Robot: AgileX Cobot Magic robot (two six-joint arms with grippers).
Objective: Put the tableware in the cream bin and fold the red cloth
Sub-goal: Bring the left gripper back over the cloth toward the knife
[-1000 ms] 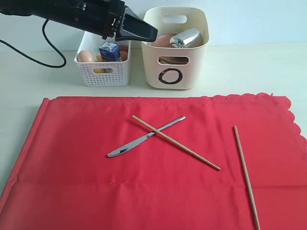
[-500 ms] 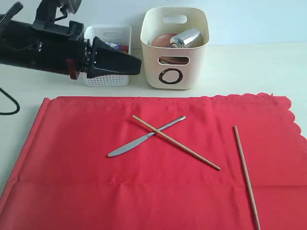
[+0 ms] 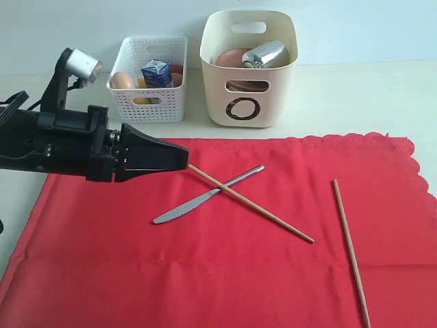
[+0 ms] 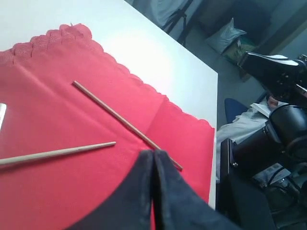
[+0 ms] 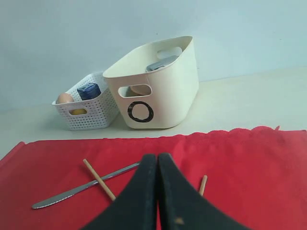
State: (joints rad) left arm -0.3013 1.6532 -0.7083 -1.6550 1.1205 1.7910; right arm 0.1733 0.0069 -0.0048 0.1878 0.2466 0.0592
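The red cloth (image 3: 225, 273) lies spread flat on the table. On it a small knife (image 3: 205, 197) lies crossed under one chopstick (image 3: 252, 205), and a second chopstick (image 3: 350, 249) lies to the right. The cream bin (image 3: 249, 102) behind the cloth holds a brown plate (image 3: 232, 56) and a steel cup (image 3: 266, 53). My left gripper (image 3: 184, 158) is shut and empty, well above the cloth's left part, its tip next to the crossed chopstick's far end. In the right wrist view my right gripper (image 5: 157, 155) is shut and empty above the red cloth (image 5: 249, 163), facing the cream bin (image 5: 158, 86).
A white perforated basket (image 3: 148, 102) with an egg, a milk carton and other food stands left of the cream bin. Pale table (image 3: 355, 102) runs behind and to the right of the cloth. The cloth's scalloped edge (image 3: 355, 139) runs round its back right corner.
My left arm has swung down and leftward from in front of the bins to well above the cloth's left side, staying shut. Knife and chopsticks have not moved.
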